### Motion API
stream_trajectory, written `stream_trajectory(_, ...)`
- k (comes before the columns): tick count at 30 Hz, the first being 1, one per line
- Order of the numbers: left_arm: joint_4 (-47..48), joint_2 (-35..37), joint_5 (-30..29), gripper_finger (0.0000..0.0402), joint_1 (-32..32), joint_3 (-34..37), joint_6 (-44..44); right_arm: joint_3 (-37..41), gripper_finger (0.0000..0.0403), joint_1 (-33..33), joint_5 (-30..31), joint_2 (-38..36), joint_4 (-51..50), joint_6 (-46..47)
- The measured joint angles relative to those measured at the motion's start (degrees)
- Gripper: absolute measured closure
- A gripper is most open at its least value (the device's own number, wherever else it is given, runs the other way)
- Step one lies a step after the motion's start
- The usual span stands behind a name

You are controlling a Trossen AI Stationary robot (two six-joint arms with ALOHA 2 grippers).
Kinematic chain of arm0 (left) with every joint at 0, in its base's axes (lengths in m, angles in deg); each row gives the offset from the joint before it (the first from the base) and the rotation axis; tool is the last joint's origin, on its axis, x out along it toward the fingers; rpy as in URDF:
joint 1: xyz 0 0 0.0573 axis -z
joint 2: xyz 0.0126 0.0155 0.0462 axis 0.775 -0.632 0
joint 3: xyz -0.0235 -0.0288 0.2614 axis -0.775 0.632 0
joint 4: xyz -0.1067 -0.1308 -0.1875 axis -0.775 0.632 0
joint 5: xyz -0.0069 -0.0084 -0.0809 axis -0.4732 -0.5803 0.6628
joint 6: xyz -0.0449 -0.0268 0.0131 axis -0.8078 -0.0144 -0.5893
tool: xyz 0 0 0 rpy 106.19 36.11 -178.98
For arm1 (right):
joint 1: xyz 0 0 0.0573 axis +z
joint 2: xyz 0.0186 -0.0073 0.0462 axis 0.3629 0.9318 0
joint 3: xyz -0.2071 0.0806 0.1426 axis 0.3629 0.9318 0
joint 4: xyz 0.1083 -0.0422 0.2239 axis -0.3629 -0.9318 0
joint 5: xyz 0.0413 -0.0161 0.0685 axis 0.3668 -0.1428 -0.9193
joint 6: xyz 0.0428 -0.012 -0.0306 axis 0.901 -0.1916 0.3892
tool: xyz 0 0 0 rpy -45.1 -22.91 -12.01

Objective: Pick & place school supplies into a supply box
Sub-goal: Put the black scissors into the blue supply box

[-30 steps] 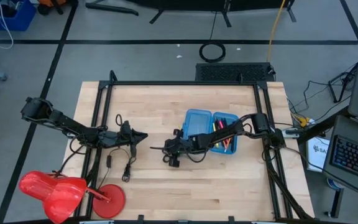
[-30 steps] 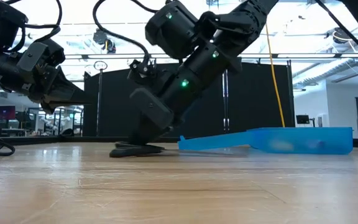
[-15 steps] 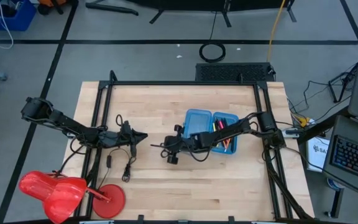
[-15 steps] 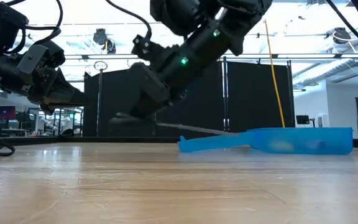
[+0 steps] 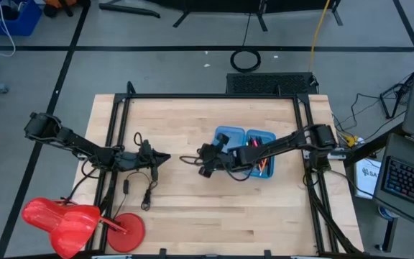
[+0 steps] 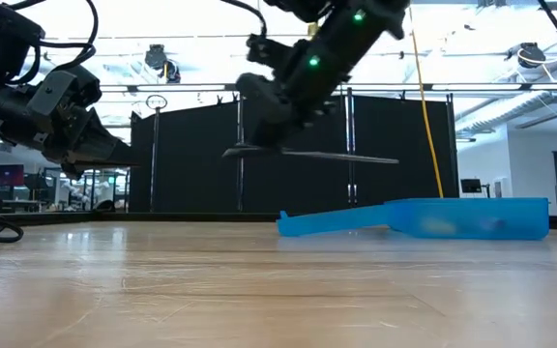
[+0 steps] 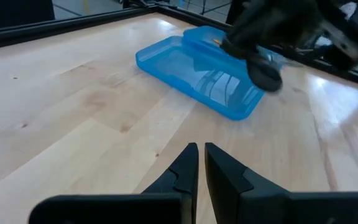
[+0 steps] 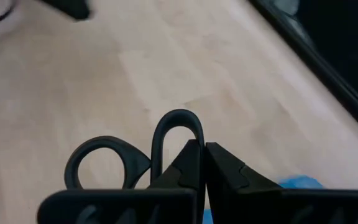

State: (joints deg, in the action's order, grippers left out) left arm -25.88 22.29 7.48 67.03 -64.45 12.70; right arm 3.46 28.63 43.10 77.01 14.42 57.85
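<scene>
The black-handled scissors point(image 6: 307, 155) hang level above the table, with my right gripper point(image 6: 259, 135) shut on them just left of the supply box point(image 5: 241, 152). In the right wrist view their two handle loops point(image 8: 98, 163) stick out ahead of the fingers. The blue supply box lies open on the table; pens and pencils point(image 5: 259, 155) lie in its right half. My left gripper point(image 5: 165, 157) hovers shut over the table's left middle, holding nothing. My right gripper pinches the scissors between its two fingers at the base of one handle loop point(image 8: 180, 138). The fingers slant down from the table's right side. The scissors are lifted clear and level, handles toward the table's left, blades point(image 6: 361, 158) running back under the gripper toward the box.
A loose black cable point(image 5: 146, 193) lies on the table near my left gripper. A red plastic object point(image 5: 70, 223) sits at the near left corner. Black frame rails point(image 5: 214, 96) border the table.
My right gripper has risen and drawn toward the table's right edge and the box, tipping toward level, still shut. The scissors, which lay on the table, have come up clear of it, first sloping with the blades low, now level.
</scene>
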Motion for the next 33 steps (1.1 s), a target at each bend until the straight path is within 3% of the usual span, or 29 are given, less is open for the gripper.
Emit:
stream_trajectory(9, -0.2, 0.0, -0.9, 0.0371, 0.0, 0.0, 0.2, 17.2, 0.0403, -2.6, 7.8, -13.5, 0.8, 13.1)
stream_trajectory(17, -0.3, 0.0, -1.9, 0.0371, 0.0, 0.0, 0.2, 33.9, 0.0403, -6.7, 11.9, -26.6, 9.1, 21.7)
stream_trajectory(26, -0.3, 0.0, -2.0, 0.0371, 0.0, 0.0, 0.2, 41.2, 0.0403, -11.1, 13.1, -30.2, 8.2, 28.1)
stream_trajectory(33, 0.1, 0.0, -2.0, 0.0371, 0.0, 0.0, 0.2, 43.9, 0.0403, -11.1, 13.3, -30.2, -1.0, 36.8)
